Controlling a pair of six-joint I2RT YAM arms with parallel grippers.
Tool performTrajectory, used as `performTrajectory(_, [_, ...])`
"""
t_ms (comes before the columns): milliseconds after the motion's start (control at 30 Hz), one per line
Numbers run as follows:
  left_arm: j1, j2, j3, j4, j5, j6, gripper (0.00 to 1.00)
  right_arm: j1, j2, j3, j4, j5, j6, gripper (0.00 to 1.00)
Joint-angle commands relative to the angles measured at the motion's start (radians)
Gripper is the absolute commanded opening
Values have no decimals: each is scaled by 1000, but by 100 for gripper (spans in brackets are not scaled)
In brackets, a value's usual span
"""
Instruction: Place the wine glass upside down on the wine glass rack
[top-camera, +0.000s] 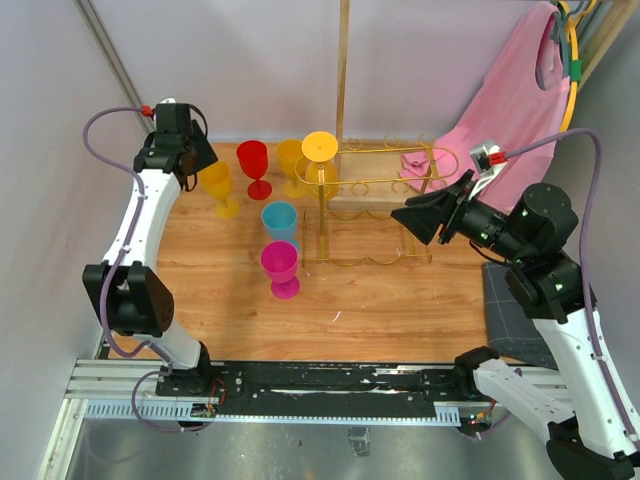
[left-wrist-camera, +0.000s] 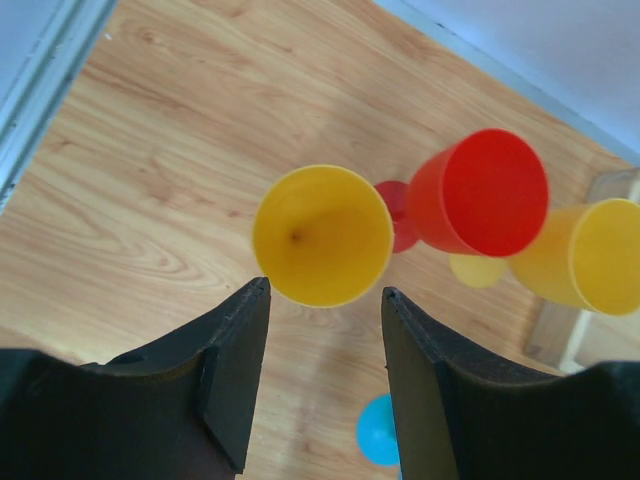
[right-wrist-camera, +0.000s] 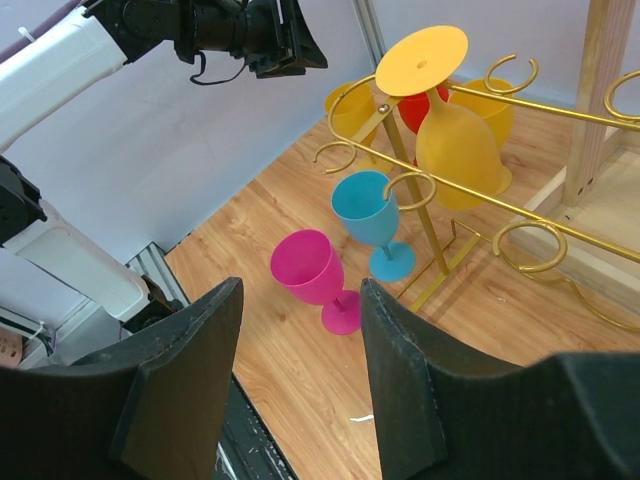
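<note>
Left gripper: half open and holding nothing. In its wrist view the two dark fingers stand on either side of the yellow glass, above it and not touching it.
Right gripper: also open and empty, at the middle right of the top view, near the right end of the rack.
Step, as I judge it: the left arm is reaching for the yellow glass.
How to do it well: come down straight with the bowl centred between the fingers. The bowl looks nearly as wide as the opening, so a grip lower down may be safer. Choose a hold that leaves the wrist free to turn the glass over later.
Care: the red glass stands just beside it, to the right in the wrist view. I think the outer finger could knock it.
Yellow glass, place: upper left of the top view, upright on the table, mouth up.
Yellow glass, look: plain opaque yellow, round rim, deep bowl. Its stem is hidden from above.
Rack: thin gold wire with looped rails, upper centre of the top view. One hung glass is already upside down on it, and the other loops seem free.
</note>
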Motion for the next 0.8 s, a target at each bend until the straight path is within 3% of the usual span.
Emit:
performTrajectory(0, [6, 30, 33, -27, -129, 41, 53, -10, -2, -11, 35, -7, -30, 52])
performTrajectory(400, [26, 158, 57, -22, -117, 37, 50, -10, -25, -37, 39, 1, -40, 52])
performTrajectory(700, [29, 241, 78, -27, -107, 38, 44, -10, -35, -38, 35, 14, -37, 52])
performTrajectory(767, [29, 244, 72, -28, -112, 39, 38, -10, -35, -39, 34, 16, -36, 52])
